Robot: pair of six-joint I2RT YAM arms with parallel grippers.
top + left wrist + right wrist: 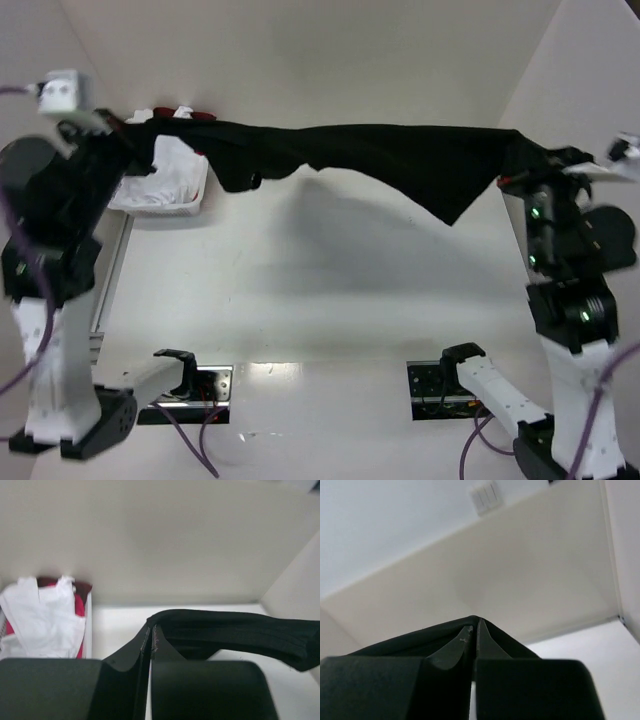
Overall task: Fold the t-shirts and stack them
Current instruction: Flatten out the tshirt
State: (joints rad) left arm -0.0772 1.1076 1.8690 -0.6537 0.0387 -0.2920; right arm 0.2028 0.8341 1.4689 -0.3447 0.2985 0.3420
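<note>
A black t-shirt (380, 155) hangs stretched in the air across the back of the table, held at both ends. My left gripper (128, 140) is shut on its left end, and in the left wrist view the cloth (235, 630) runs off to the right from my closed fingertips (150, 635). My right gripper (515, 150) is shut on the right end; the right wrist view shows cloth (420, 640) draped over the closed tips (474, 625). White t-shirts (165, 175) and a red one (190, 113) lie in the basket (195, 200) at the back left.
The white basket (88, 625) stands against the back wall at the left, just behind my left gripper. Two black fixtures (195, 380) (440, 385) sit at the near edge by the arm bases. The shirt's shadow falls on the white tabletop (330, 290).
</note>
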